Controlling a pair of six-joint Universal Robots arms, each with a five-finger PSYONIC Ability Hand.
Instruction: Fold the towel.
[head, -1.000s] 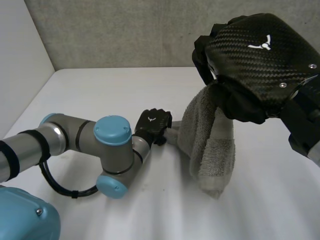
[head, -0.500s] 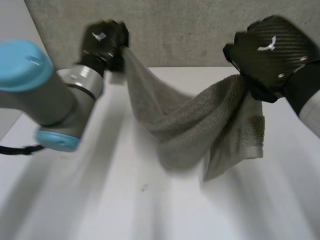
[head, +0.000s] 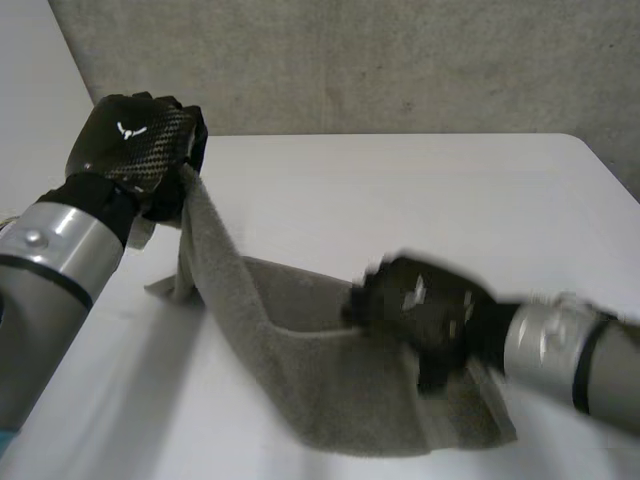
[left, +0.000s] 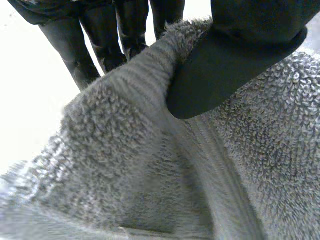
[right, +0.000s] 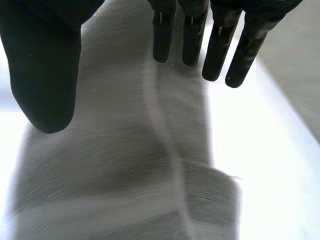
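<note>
A grey towel lies partly spread on the white table, and one end of it rises to my left hand, held above the table's left side. In the left wrist view the thumb pinches the towel by its edge against the fingers. My right hand is low over the towel's right part. Its fingers are straight and apart from the thumb, with the towel lying flat beneath them and nothing held.
A grey wall runs along the back of the table. The table's right corner is at the far right. Bare tabletop lies behind the towel and to its right.
The right hand dropped toward the table and let go of the towel. The left hand rose, still gripping its end, and the hanging towel now rests mostly on the table.
</note>
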